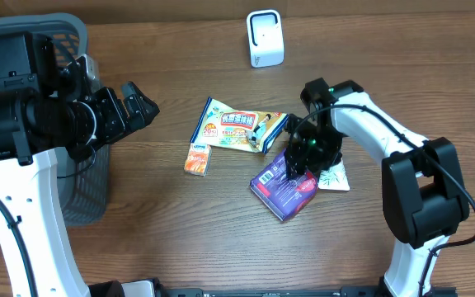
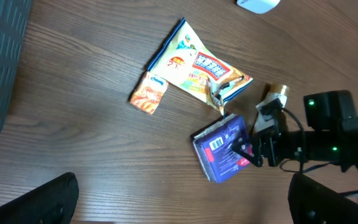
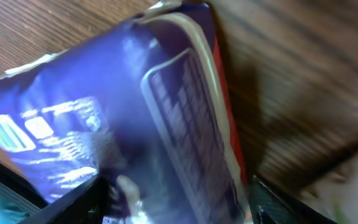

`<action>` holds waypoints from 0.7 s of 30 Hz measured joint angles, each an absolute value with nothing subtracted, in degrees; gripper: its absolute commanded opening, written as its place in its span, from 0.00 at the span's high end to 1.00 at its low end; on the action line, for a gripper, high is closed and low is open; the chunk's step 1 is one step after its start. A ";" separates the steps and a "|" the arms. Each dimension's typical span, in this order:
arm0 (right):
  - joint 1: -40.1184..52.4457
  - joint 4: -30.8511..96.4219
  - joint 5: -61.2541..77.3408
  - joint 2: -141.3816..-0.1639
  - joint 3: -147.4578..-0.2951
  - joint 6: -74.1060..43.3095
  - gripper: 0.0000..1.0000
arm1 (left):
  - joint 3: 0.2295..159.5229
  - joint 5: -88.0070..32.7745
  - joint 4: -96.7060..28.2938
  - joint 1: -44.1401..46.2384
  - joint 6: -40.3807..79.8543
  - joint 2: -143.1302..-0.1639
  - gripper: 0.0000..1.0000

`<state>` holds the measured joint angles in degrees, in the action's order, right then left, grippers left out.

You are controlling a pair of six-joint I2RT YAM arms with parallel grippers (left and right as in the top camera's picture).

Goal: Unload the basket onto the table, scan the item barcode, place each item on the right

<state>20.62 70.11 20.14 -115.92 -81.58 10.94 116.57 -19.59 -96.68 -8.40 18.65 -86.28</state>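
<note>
Pick-up step in hand; scan not yet begun. Right fingers (image 1: 293, 172) down at the upper edge of the purple packet (image 1: 283, 191), one finger either side of it in the right wrist view, set moderately apart. Cannot tell whether pressing on the packet or only straddling it.

Packet on the table, right of centre, printed side up with a white patch, possibly the barcode but too small to tell. Close against a white-and-green packet (image 1: 335, 176) under the right arm, and just beside the corner of a yellow-and-blue snack bag (image 1: 233, 125). Small orange sachet (image 1: 196, 159) further left, apart from it.

Left fingers (image 1: 143, 103) spread wide, holding nothing, hovering beside the mesh basket (image 1: 85, 198), well apart from the packet. White scanner (image 1: 265, 39) upright at the far edge of the table, well apart from the packet, with nothing in front of it.

Next, by judgement: close firmly on the packet edge, lift clear of the neighbours, carry toward the scanner, turn the barcode face to its window. Likely trouble: glossy soft wrapper slipping or folding in the grip, or a finger covering the barcode.
</note>
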 measured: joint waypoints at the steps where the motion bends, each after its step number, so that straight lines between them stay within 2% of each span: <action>1: 20.62 69.41 20.86 -115.92 -80.49 11.09 0.35 | 116.57 -19.57 -96.66 -8.40 18.65 -86.28 0.00; 2: 20.60 68.75 21.52 -115.92 -79.90 11.11 0.46 | 116.57 -19.59 -96.66 -8.40 18.65 -86.28 0.00; 3: 20.60 68.16 22.17 -115.92 -79.29 11.22 0.72 | 116.57 -19.59 -96.66 -8.40 18.65 -86.28 0.00; 4: 20.60 67.64 22.83 -115.92 -78.94 11.03 0.91 | 116.57 -19.57 -96.66 -8.40 18.65 -86.28 0.00; 5: 20.60 67.24 23.20 -115.92 -78.87 10.79 0.96 | 116.57 -19.57 -96.66 -8.40 18.65 -86.28 0.00; 12: 20.34 66.04 26.02 -115.35 -79.15 6.20 0.96 | 116.57 -19.57 -96.66 -8.40 18.65 -86.28 0.00; 21: 15.57 67.53 38.81 -116.27 -91.44 3.77 0.96 | 116.57 -19.57 -96.66 -8.40 18.65 -86.28 0.00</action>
